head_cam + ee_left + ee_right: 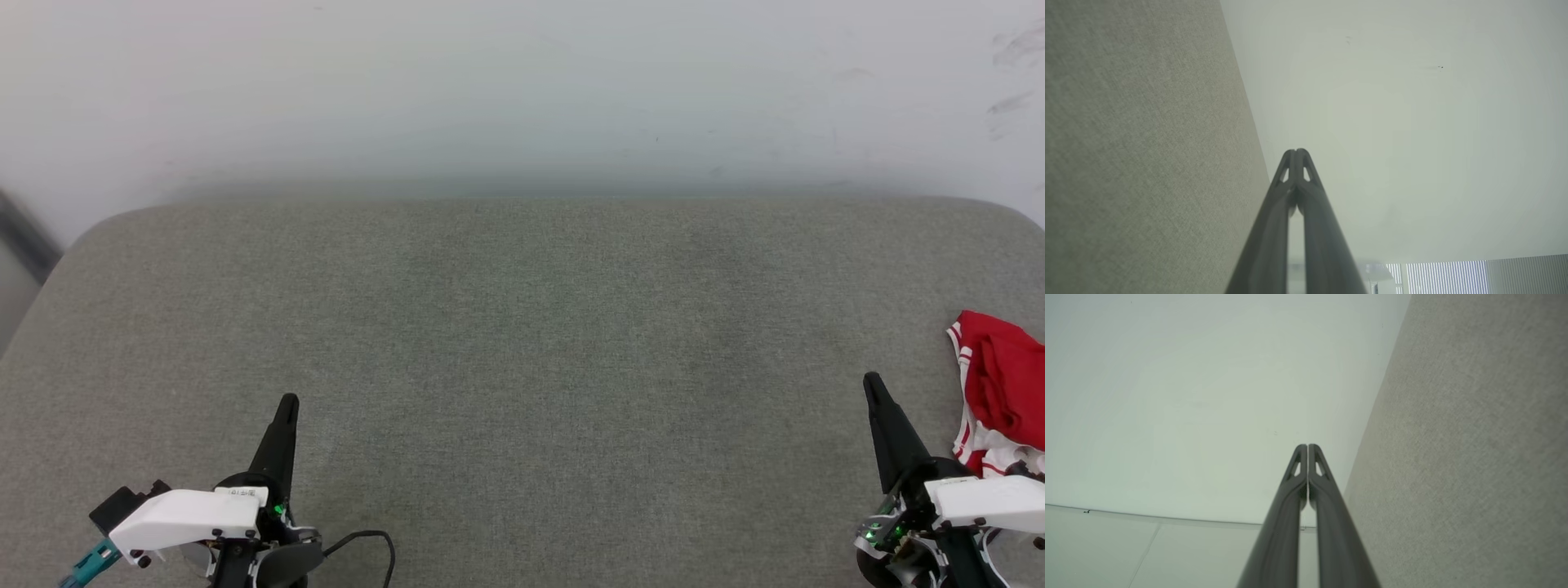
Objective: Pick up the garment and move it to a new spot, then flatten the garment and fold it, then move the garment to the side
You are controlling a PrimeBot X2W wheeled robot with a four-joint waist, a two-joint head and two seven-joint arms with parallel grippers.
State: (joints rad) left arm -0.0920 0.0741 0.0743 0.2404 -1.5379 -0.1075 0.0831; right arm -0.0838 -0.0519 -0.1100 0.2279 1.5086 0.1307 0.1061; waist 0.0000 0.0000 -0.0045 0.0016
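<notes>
1. Garment [1008, 384]: a crumpled red heap with red-and-white striped trim and a patch of white cloth at its lower end. It lies at the right edge of the head view, a little below mid-height, and the frame edge cuts it off.
2. Support: the garment rests on a grey woven-fabric surface [522, 367] with rounded far corners, perhaps a padded cushion or mattress. It spans the middle and bottom of the head view.
3. Right hand [872, 380]: it is at the lower right of the head view, with dark fingers pointing up the frame and pressed together, gripping nothing. The garment lies just to the right of it. Its white lower end sits close to the hand's white wrist housing [980, 498], and I cannot tell whether they touch.
4. Left hand [288, 402]: it is at the lower left of the head view, well apart from the garment. Its fingers are likewise closed and empty. A black cable [380, 541] loops beside its base.
5. Left wrist view: the left hand [1296, 152] shows both fingers meeting at the tips. The grey fabric fills the left of the frame, a pale wall [1412, 122] the right, and slatted blinds [1445, 277] sit at the bottom right.
6. Right wrist view: the right hand [1307, 446] has its tips together. The wall is at the upper left and the grey fabric on the right.
7. Background: a plain off-white wall [522, 82] runs across the top of the head view, with faint scuffs at the upper right.
</notes>
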